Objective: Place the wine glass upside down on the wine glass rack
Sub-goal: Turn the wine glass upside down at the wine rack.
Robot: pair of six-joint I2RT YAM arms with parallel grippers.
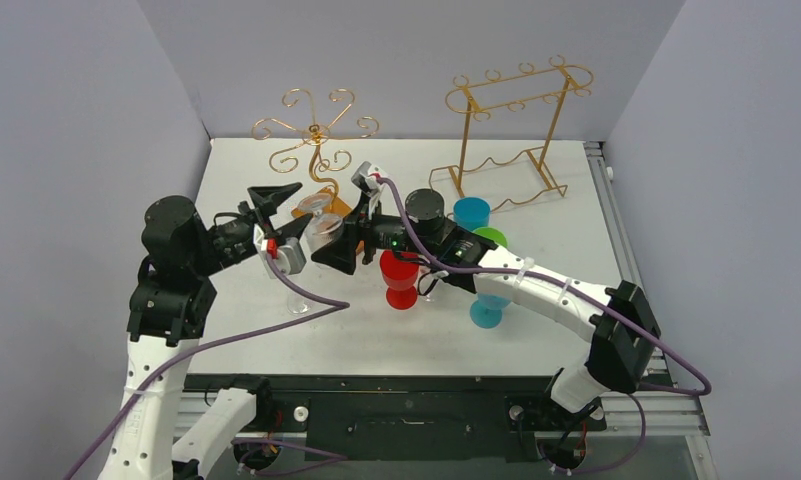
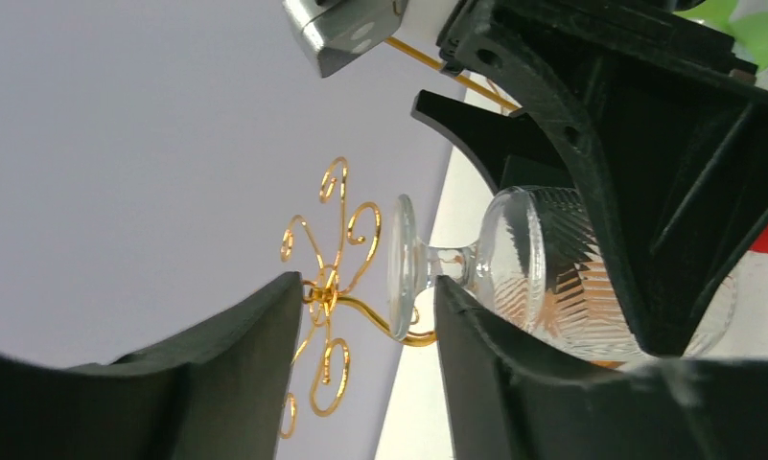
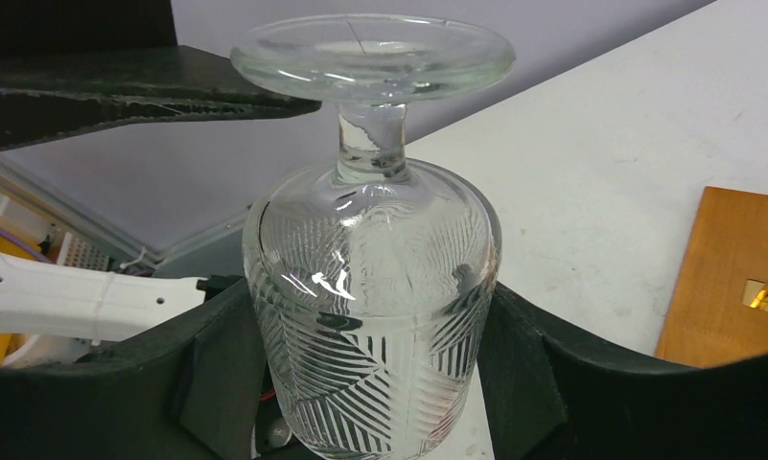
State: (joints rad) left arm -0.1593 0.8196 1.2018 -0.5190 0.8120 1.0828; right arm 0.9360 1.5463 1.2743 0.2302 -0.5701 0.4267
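The wine glass (image 1: 321,225) is clear with a ribbed bowl and is held off the table, foot turned upward. My right gripper (image 1: 338,232) is shut on its bowl (image 3: 370,287), a finger pressing on each side. My left gripper (image 2: 368,283) is open, its fingers standing either side of the glass's foot (image 2: 402,264) and stem. The wine glass rack (image 1: 316,135), a gold wire tree with curled arms, stands just behind the glass; its arms (image 2: 332,287) show past the left fingers. Its wooden base (image 3: 734,278) lies behind the glass.
A taller gold frame rack (image 1: 511,130) stands at the back right. A red cup (image 1: 400,278), two blue cups (image 1: 471,212) (image 1: 488,310) and a green cup (image 1: 491,238) crowd around and under the right arm. Grey walls close in the back and sides.
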